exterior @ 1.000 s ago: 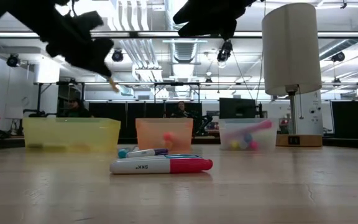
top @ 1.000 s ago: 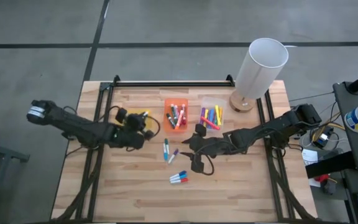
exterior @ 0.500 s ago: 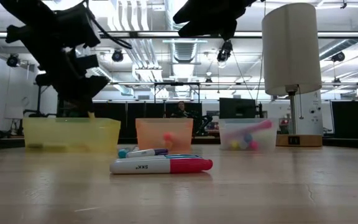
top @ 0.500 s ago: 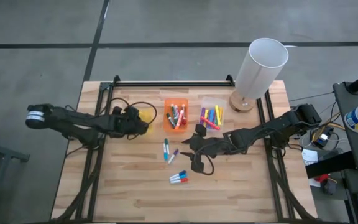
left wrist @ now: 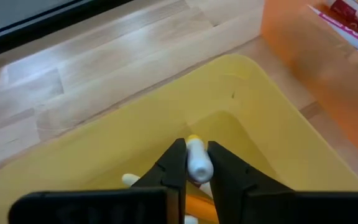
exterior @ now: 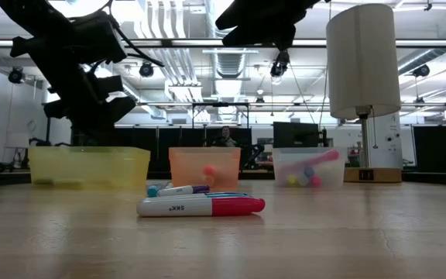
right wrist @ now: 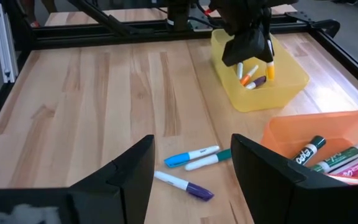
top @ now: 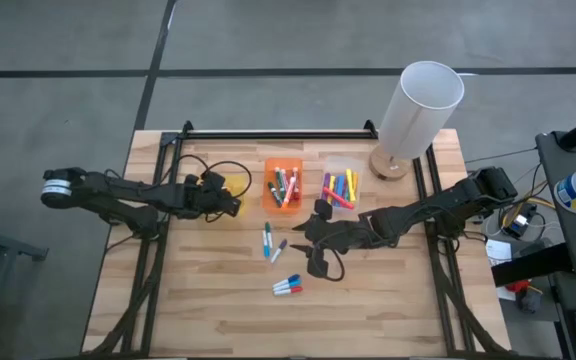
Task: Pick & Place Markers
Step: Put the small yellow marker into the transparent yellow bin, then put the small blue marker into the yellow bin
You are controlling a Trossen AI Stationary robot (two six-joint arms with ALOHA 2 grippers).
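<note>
My left gripper hangs over the yellow bin at the far left and is shut on a white-barrelled marker with a yellow cap. More markers lie in that bin, in the orange bin and in the clear bin. Loose markers lie flat on the wood at mid-table and nearer the front. My right gripper hovers open above the loose blue and purple markers, touching none. My left gripper pinches the marker's white barrel between its two fingers, just behind the yellow cap. The fingers slant down from the table's left. The marker lies along them, its capped end sticking out past the tips, clear of the bin's floor.
A white lamp stands on a round base at the far right corner. Black rails frame the table's far edge and sides. Bare wood lies open toward the near edge.
My left gripper has sunk over the yellow bin, rolling its wrist on the way, with the marker still between its fingers. My right gripper has kept still.
</note>
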